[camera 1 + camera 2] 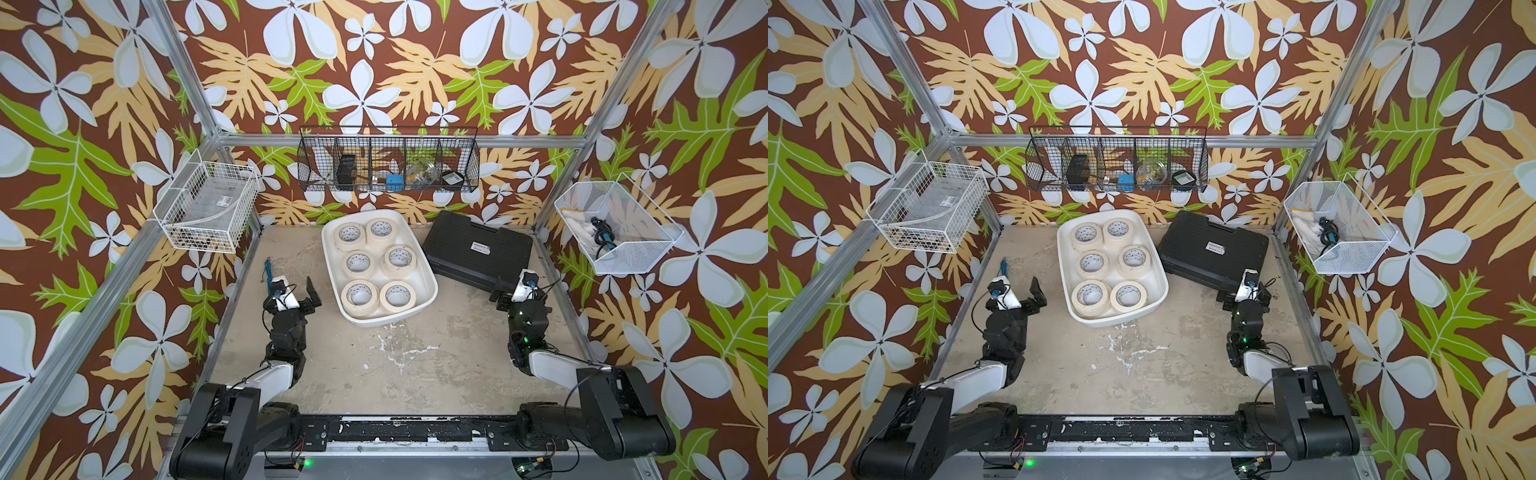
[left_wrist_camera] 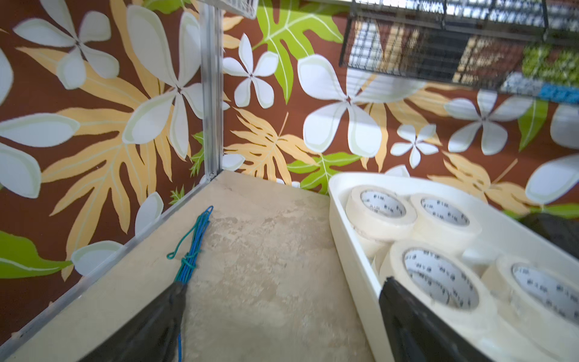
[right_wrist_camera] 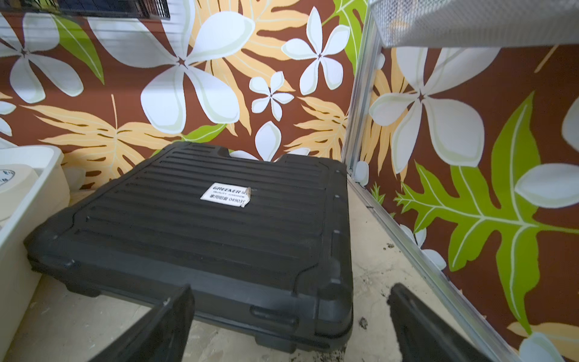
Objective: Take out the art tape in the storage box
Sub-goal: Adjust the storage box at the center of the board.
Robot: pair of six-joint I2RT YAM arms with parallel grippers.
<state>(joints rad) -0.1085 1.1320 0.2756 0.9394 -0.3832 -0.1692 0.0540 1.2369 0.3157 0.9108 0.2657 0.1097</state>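
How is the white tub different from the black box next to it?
The storage box is white and smooth; the black case is ribbed with a small label. The storage box is open, holding art tape; the black case is shut. Both sit on the table.

White rounded-rectangular storage box (image 1: pixel 422 274) with low sloping walls, set slantwise at far middle of the table (image 1: pixel 374 374), cream art tape (image 1: pixel 385 262) rolls lying flat inside, two columns of three, further rolls glimpsed beneath
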